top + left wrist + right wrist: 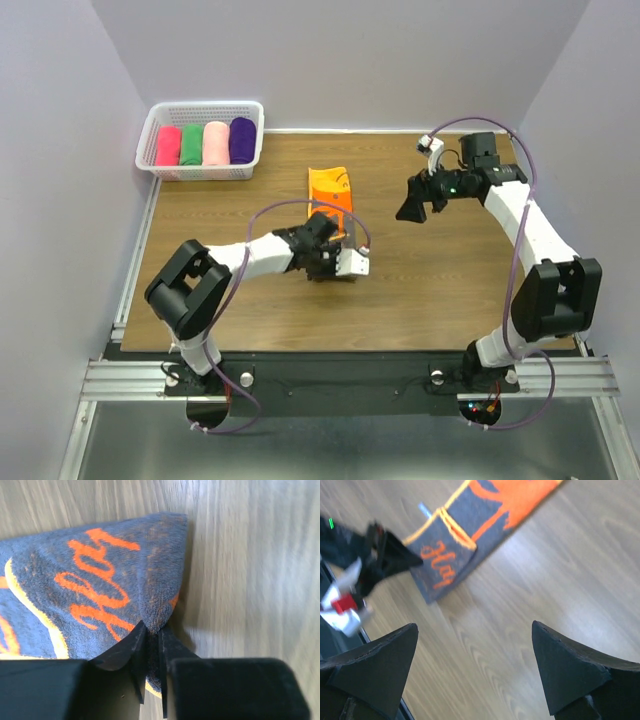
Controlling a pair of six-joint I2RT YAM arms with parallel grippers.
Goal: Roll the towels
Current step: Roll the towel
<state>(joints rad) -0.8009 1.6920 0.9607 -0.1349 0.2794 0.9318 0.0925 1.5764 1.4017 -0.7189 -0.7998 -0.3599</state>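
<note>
An orange printed towel [331,192] lies lengthwise on the middle of the table, its near end folded over so a dark underside with orange lettering [95,585] shows. My left gripper [328,247] is shut on the near corner of that folded end [154,625]. The towel also shows in the right wrist view [470,530]. My right gripper [411,210] is open and empty, held above the bare wood to the right of the towel [475,655]. Hot-pink [168,146], green [192,145], pale pink [216,143] and purple [242,140] rolls sit in a basket.
The white basket [156,122] stands at the back left corner of the wooden table [450,290]. Grey walls close in the left, back and right sides. A metal rail [330,375] runs along the near edge by the arm bases.
</note>
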